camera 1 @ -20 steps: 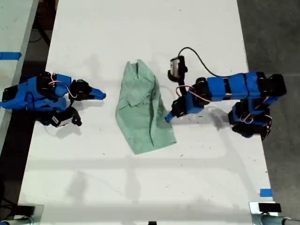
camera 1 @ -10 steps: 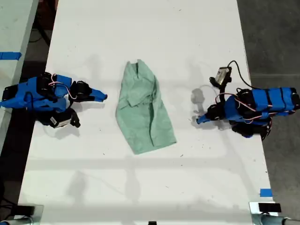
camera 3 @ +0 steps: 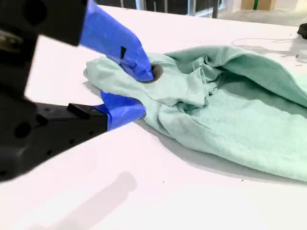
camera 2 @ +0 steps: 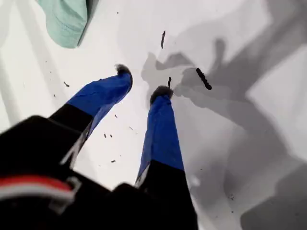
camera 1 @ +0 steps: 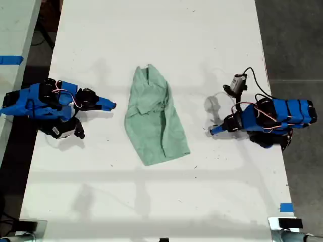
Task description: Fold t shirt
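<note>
Overhead and wrist views of the folding scene. The exterior view alone showed the whole layout: the shirt [camera 1: 154, 118] lay bunched lengthwise at the middle of the white counter [camera 1: 151, 201], narrow end toward that view's top and wider end toward its bottom, with one blue arm at each side. Both arms were low and folded back toward their bases, pincers pointing inward at the shirt. My first pincer [camera 1: 213, 131], at the exterior view's right, was well apart from the cloth, over bare counter. My second pincer [camera 1: 110, 105], at the exterior view's left, was just beside the shirt's edge, with a thin strip of counter visible between them. The first wrist view added what the overhead one could not resolve: my first pincer [camera 2: 142, 81] was released, its two blue jaws spread with nothing between them, above a surface carrying small dark marks [camera 2: 204, 79] and arm shadows, and only a corner of the shirt [camera 2: 64, 19] showed beyond it. The second wrist view looked low along the counter: my second pincer [camera 3: 136, 91] was also released, jaws parted one above the other, lined up against the wrinkled near end of the shirt [camera 3: 230, 110]; from this angle alone contact could not be judged. A piece of blue tape [camera 1: 285, 207] sat near the counter's edge at the exterior view's lower right.
</note>
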Robot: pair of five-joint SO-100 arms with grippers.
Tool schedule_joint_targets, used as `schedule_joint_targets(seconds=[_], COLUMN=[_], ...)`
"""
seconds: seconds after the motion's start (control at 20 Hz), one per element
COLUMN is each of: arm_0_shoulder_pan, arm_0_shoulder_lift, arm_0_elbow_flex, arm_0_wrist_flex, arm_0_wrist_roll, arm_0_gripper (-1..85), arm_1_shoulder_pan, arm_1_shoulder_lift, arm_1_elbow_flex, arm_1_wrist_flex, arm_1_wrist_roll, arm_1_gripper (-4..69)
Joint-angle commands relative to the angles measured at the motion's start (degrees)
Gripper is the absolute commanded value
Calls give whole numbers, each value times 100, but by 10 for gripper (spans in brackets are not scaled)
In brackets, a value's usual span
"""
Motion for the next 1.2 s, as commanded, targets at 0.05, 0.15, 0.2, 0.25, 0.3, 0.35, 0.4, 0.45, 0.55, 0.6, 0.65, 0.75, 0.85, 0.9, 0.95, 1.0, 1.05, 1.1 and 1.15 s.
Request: schedule_joint_targets(seconds=[0.05, 0.15, 0.2, 0.25, 0.3, 0.35, 0.4, 0.45, 0.55, 0.6, 0.65, 0.75, 0.85, 0.9, 0.95, 1.0, 1.05, 1.1, 1.15], arm_0_shoulder_pan=[97, 97, 97, 97, 97, 97, 97, 97, 97, 97, 97, 97, 97, 97, 97, 97, 97, 97, 97], arm_0_shoulder_lift=[0, 0, 0, 0, 0, 0, 0, 0, 0, 0, 0, 0, 0, 0, 0, 0, 0, 0, 0], arm_0_elbow_flex=[246, 246, 246, 246, 246, 246, 246, 246, 246, 246, 246, 246, 246, 246, 246, 246, 246, 246, 246], arm_0_wrist_flex=[9, 9, 9, 9, 9, 9, 9, 9, 9, 9, 9, 9, 9, 9, 9, 9, 9, 9, 9], arm_0_wrist_roll=[-44, -44, -44, -44, -44, -44, -44, -44, -44, -44, -44, -44, -44, -44, -44, -44, -44, -44, -44], arm_0_gripper=[86, 87, 87, 88, 88, 88, 88, 88, 90, 90, 90, 90, 90, 90, 90, 90, 90, 90, 90], arm_1_shoulder_pan=[-9, 44, 44, 44, 35, 35, 35, 53, 62, 62, 62, 62, 62, 62, 62, 62, 62, 62, 62], arm_1_shoulder_lift=[70, 70, 70, 70, 70, 70, 70, 70, 70, 70, 70, 70, 70, 70, 70, 70, 70, 70, 70], arm_1_elbow_flex=[308, 308, 308, 308, 308, 308, 308, 308, 308, 308, 308, 308, 308, 308, 308, 308, 308, 308, 308], arm_1_wrist_flex=[-158, -158, -158, -158, -158, -158, -158, -158, -158, -158, -158, -158, -158, -158, -158, -158, -158, -158, -158], arm_1_wrist_roll=[-457, -958, -1450, -1512, -1696, -1890, -2232, -2707, -2725, -2725, -2725, -2725, -2725, -2725, -2725, -2725, -2725, -2725, -2725], arm_1_gripper=[94, 94, 93, 93, 93, 93, 93, 93, 88, 88, 87, 87, 87, 87, 87, 87, 87, 87, 87])
